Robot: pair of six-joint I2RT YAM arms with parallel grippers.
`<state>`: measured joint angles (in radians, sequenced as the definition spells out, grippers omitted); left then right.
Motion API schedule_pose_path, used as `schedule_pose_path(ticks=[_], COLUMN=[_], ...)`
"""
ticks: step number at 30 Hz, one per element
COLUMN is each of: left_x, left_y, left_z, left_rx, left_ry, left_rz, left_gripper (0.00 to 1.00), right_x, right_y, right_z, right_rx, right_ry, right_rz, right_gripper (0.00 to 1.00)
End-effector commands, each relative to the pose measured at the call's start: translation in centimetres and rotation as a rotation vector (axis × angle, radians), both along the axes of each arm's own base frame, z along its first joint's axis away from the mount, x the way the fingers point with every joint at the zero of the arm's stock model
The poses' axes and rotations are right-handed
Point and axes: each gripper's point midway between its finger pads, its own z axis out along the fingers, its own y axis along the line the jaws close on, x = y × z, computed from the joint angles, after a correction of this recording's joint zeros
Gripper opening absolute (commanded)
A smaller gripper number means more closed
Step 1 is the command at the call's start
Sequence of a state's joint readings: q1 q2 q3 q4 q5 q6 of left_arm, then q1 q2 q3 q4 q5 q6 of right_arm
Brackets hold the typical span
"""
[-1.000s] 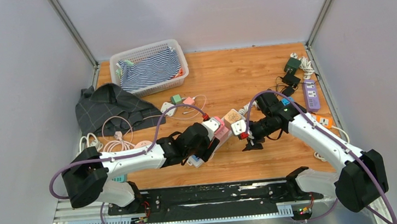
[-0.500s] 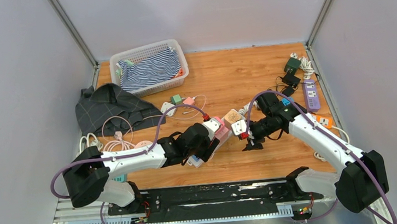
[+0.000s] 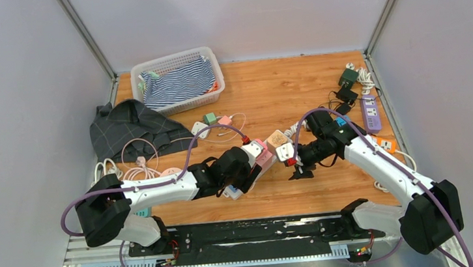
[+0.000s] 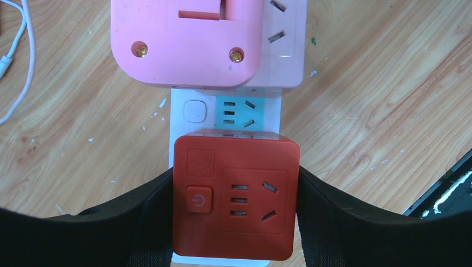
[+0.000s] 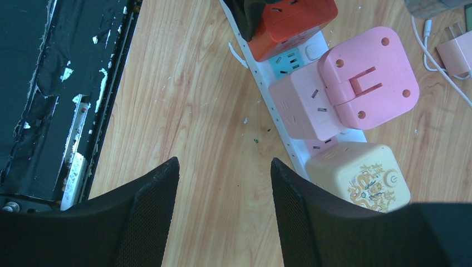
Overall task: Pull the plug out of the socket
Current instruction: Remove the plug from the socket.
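Note:
A white power strip (image 4: 179,125) lies on the wooden table and carries a red cube plug (image 4: 234,194), a pink cube plug (image 4: 186,44) and a cream cube plug (image 5: 356,172). My left gripper (image 4: 235,183) is part open around the red cube, one finger on each side, with the cube seated on the strip. My right gripper (image 5: 225,164) is open and empty over bare wood, its right finger just beside the cream cube. In the top view the left gripper (image 3: 237,178) and right gripper (image 3: 292,164) face each other across the strip, with the cream cube (image 3: 277,138) between them.
A white basket (image 3: 208,52) with striped cloth stands at the back left, with a dark cloth (image 3: 132,127) in front of it. White cables (image 3: 132,163) lie left. Small green and pink adapters (image 3: 217,119) sit mid-table. A purple strip (image 3: 370,113) and black chargers (image 3: 347,83) lie right.

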<state>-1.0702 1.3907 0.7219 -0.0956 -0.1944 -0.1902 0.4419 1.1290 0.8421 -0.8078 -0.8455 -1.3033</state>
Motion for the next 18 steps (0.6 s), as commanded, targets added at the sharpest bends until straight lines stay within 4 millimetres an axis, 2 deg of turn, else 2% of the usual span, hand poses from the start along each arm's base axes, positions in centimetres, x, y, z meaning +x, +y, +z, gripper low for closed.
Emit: schedule_pose_path(ticks=[1, 13, 18], left_x=[-0.35, -0.5, -0.46], left_y=[-1.15, -1.26, -1.5], left_z=[0.4, 0.15, 0.06], left_rx=[-0.03, -0.034, -0.044], left_ry=[0.006, 0.014, 0.014], left_rz=[-0.029, -0.033, -0.033], left_gripper=[0.68, 0.68, 0.64], right_x=[-0.34, -0.32, -0.33], right_y=[-0.48, -0.49, -0.48], right_z=[-0.31, -0.31, -0.3], right_rx=[0.001, 0.001, 0.002], right_ry=[0.006, 0.006, 0.005], right_rz=[-0.003, -0.003, -0.002], right_gripper=[0.64, 0.64, 0.64])
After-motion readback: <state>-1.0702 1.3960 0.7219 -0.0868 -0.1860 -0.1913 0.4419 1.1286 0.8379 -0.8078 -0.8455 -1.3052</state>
